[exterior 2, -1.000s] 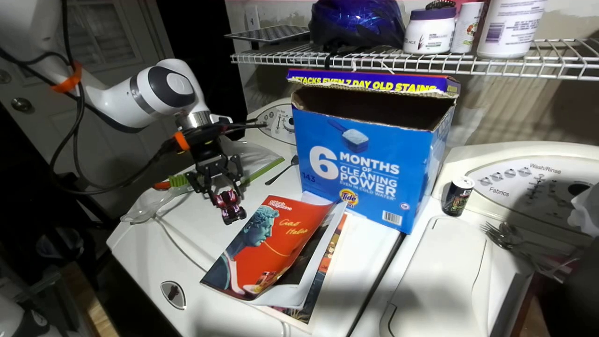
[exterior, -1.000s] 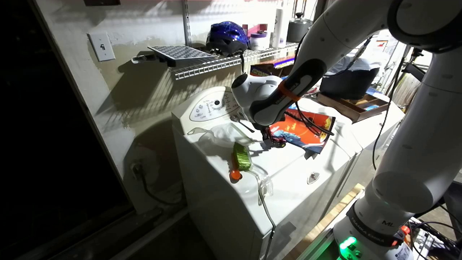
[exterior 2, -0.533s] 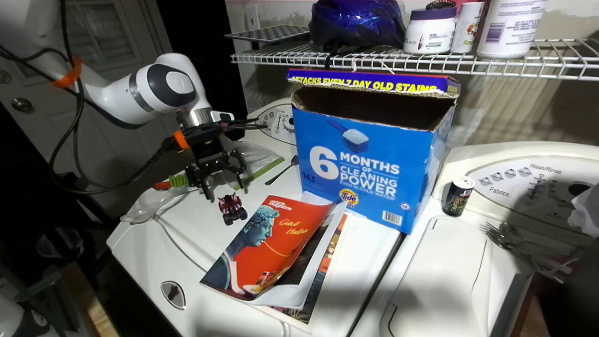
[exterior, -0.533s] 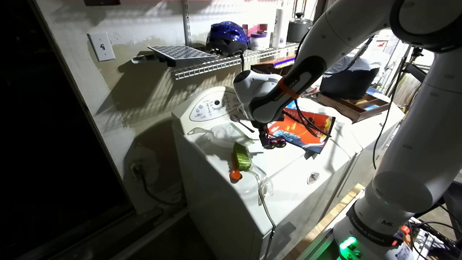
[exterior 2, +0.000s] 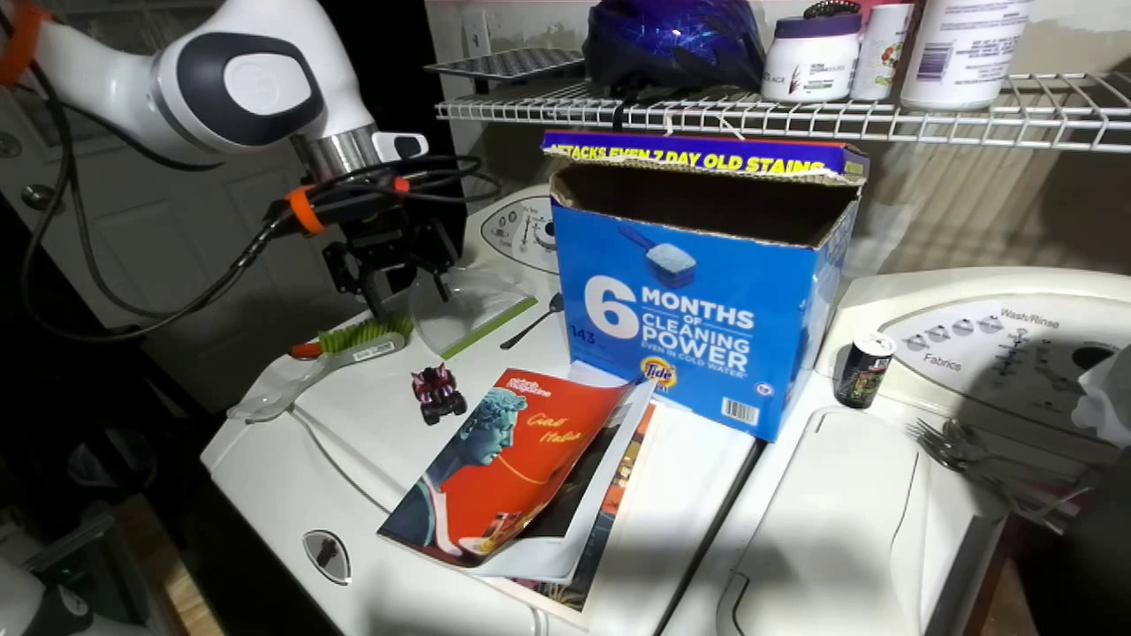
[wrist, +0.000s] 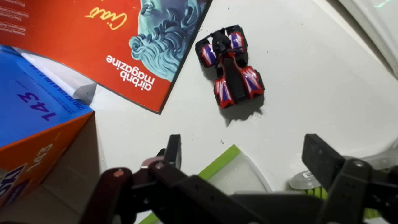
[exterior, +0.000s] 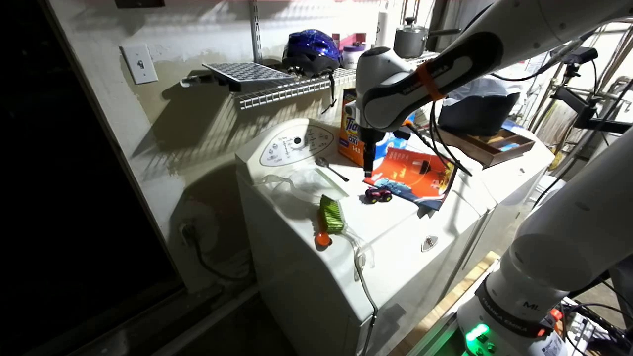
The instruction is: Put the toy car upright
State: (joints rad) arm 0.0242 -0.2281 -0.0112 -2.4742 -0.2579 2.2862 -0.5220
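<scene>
The toy car point(wrist: 231, 68), a small red, white and purple quad with black wheels, rests on the white machine top. Seen from above, its seat and handlebar face up, so it stands upright on its wheels. Both exterior views show the car point(exterior: 379, 195) point(exterior 2: 437, 394) apart from the hand. My gripper point(wrist: 242, 138) is open, with its fingers point(wrist: 321, 158) wide apart and nothing between them. In an exterior view the gripper point(exterior 2: 412, 300) hangs above and behind the car, fingers pointing down.
A red magazine point(exterior 2: 521, 442) lies right beside the car, and a tall blue detergent box point(exterior 2: 698, 291) rises behind it. Around the back and side are a clear dustpan with a green edge point(exterior 2: 499, 325), a green brush point(exterior 2: 367, 336) and a dark spoon point(exterior 2: 535, 322). A wire shelf point(exterior 2: 530, 108) hangs above.
The gripper has let go of the toy car: its fingers spread, then the hand rose and drew back from it. The car has stayed on the machine top.
</scene>
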